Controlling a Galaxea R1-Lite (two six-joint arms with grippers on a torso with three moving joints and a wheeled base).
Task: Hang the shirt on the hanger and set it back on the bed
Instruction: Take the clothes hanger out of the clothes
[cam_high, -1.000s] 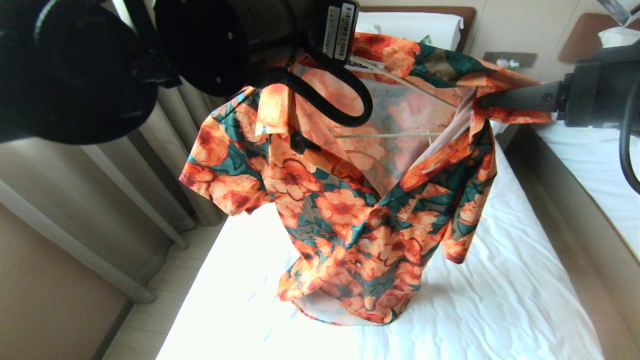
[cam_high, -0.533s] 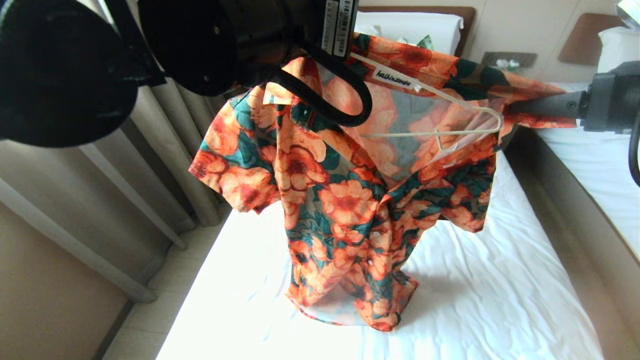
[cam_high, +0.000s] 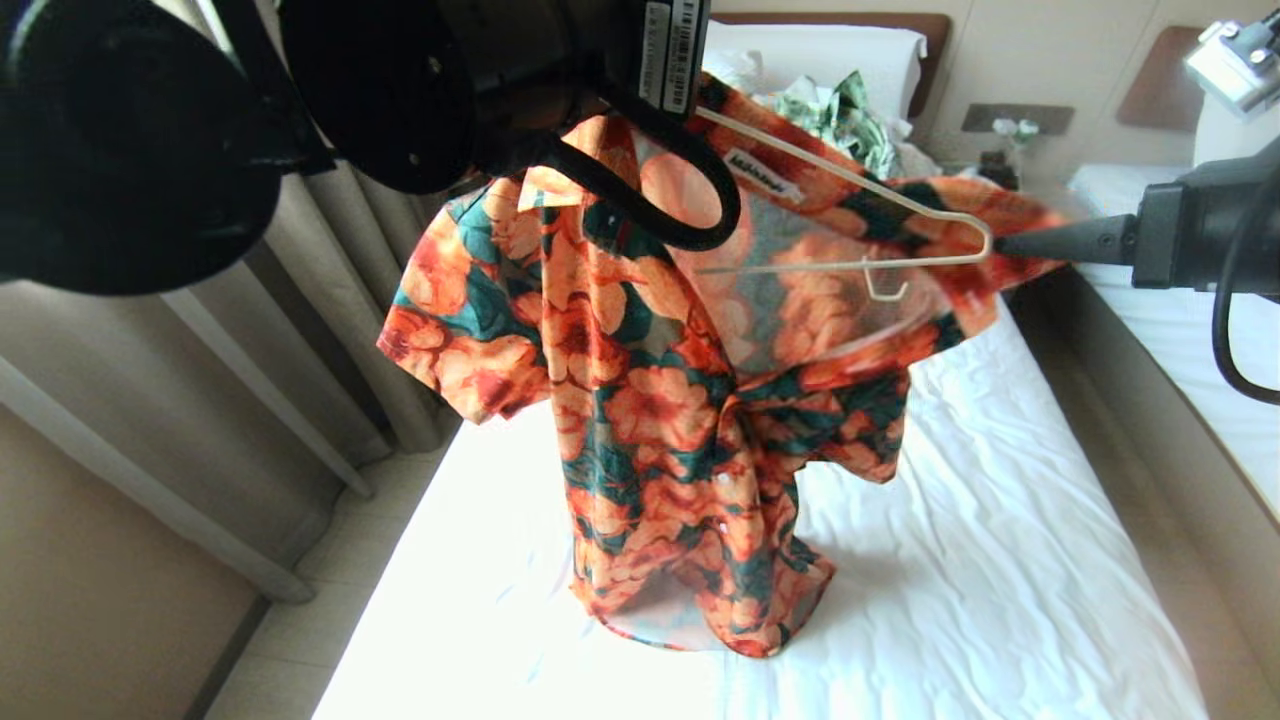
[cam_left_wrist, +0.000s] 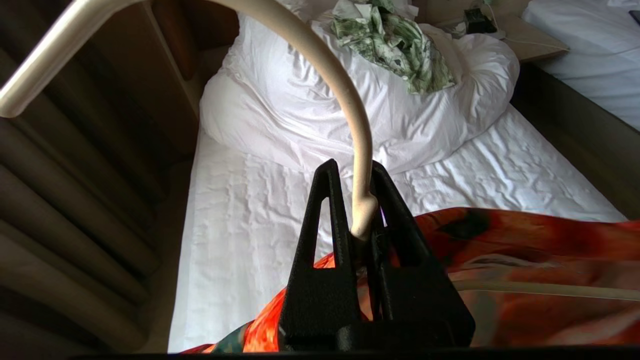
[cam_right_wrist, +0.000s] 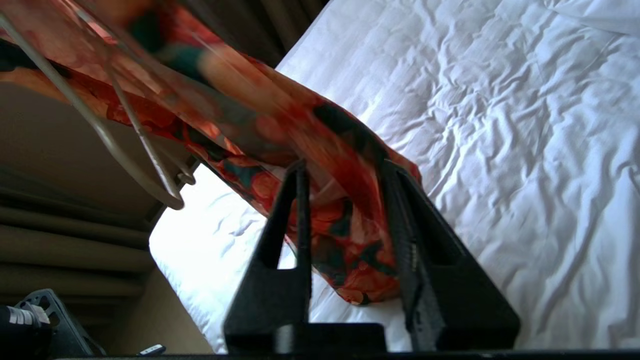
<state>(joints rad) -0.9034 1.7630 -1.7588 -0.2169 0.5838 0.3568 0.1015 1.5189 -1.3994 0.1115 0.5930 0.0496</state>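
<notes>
Head view: wrinkled white bed (cam_high: 1000, 560), curtains (cam_high: 330, 330) left. Orange-flowered shirt (cam_high: 680, 420) drapes the hanger (cam_high: 860, 190); left hand (cam_left_wrist: 357, 200) clamps its hook, right hand (cam_right_wrist: 345, 180) parted around the collar.

One flowered shirt (cam_high: 680, 400) hangs mid-frame, with one wire hanger (cam_high: 850, 225) inside it. Two grippers show: the left gripper (cam_left_wrist: 352, 210) low in its wrist view, the right gripper (cam_high: 1010, 245) at the right edge. Two beds: one bed (cam_high: 1000, 560) below, a second bed (cam_high: 1200, 330) at right. One green-and-white garment (cam_high: 845, 120) lies at upper centre. Two headboards, two pillows (cam_high: 820, 50)
</notes>
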